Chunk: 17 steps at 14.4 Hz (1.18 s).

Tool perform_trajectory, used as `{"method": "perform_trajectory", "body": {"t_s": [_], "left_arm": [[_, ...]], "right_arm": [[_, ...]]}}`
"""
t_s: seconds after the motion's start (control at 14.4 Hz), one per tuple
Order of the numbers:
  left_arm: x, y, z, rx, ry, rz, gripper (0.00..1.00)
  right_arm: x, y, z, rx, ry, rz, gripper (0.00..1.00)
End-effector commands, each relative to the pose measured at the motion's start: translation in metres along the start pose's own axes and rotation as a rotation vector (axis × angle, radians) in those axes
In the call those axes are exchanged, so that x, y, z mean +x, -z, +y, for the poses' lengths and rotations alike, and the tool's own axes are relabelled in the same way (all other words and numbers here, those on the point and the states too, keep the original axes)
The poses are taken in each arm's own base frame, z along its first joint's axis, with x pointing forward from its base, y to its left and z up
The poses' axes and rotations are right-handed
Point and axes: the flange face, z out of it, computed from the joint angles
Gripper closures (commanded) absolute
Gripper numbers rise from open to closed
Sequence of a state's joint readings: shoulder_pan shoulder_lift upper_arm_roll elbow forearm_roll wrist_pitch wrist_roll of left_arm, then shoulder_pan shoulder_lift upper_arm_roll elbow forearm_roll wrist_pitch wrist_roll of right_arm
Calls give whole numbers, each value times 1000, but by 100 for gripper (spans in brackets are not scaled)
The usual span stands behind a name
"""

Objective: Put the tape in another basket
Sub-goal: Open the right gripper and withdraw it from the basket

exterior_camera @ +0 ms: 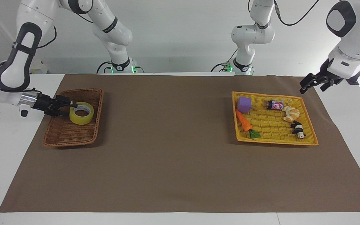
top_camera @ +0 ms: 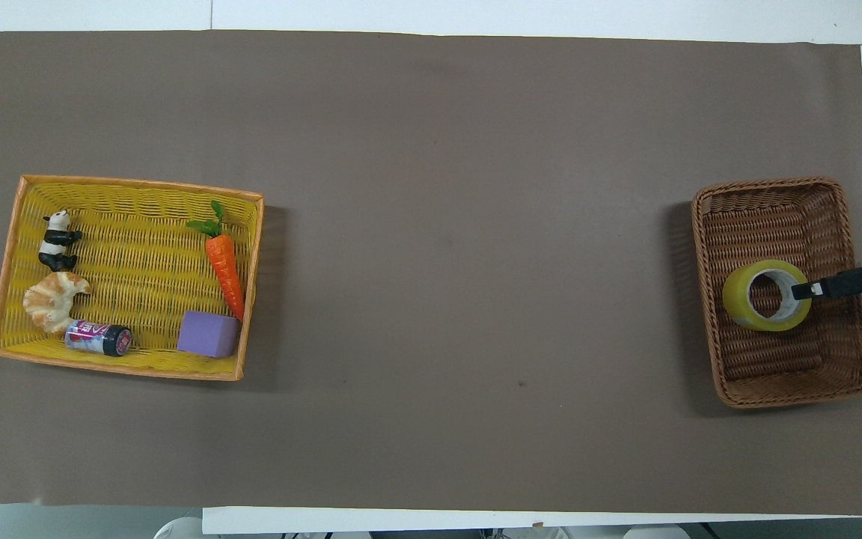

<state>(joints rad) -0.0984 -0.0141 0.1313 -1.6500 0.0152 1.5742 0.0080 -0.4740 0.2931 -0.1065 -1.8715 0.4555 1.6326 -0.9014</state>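
The yellow tape (exterior_camera: 81, 113) is inside the brown wicker basket (exterior_camera: 62, 136) at the right arm's end of the table, low over the basket's floor; it also shows in the overhead view (top_camera: 747, 305). My right gripper (exterior_camera: 71, 108) reaches in over the basket's outer rim and is open at the wall of the roll, one finger inside the ring. In the overhead view its fingertips (top_camera: 803, 291) sit at the roll's edge, over the basket (top_camera: 775, 389). My left gripper (exterior_camera: 312, 88) hangs open and empty in the air by the yellow tray's corner.
A flat yellow tray (exterior_camera: 277, 141) at the left arm's end holds a purple block (exterior_camera: 244, 104), a carrot (exterior_camera: 244, 122), a small can (exterior_camera: 275, 105), a croissant (exterior_camera: 291, 113) and a panda figure (exterior_camera: 298, 128). A brown cloth (exterior_camera: 173, 150) covers the table.
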Motion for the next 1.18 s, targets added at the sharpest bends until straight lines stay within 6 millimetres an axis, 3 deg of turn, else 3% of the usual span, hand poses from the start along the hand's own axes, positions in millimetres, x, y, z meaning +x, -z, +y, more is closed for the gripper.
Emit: {"method": "perform_trajectory", "body": {"t_s": [0.0, 0.14, 0.42, 0.56, 0.76, 0.9, 1.04, 1.11], "left_arm": [[4, 11, -3, 19, -10, -4, 1], [4, 10, -6, 20, -5, -5, 1], [4, 12, -5, 18, -15, 1, 1], [4, 11, -8, 17, -18, 1, 1], [4, 11, -10, 8, -12, 0, 1], [3, 14, -2, 10, -27, -18, 1], [4, 22, 21, 10, -78, -23, 1], [3, 25, 29, 9, -101, -25, 1]], "right_arm": [[15, 41, -39, -198, 108, -18, 0], [22, 68, -68, -343, 161, -39, 0], [30, 106, -122, -467, 180, 46, 0], [38, 110, -158, -486, 78, 60, 0], [30, 113, -223, -554, -56, 16, 0], [23, 106, -252, -531, -173, -13, 0], [17, 102, -278, -532, -292, -2, 0], [25, 107, -294, -548, -280, 16, 0]]}}
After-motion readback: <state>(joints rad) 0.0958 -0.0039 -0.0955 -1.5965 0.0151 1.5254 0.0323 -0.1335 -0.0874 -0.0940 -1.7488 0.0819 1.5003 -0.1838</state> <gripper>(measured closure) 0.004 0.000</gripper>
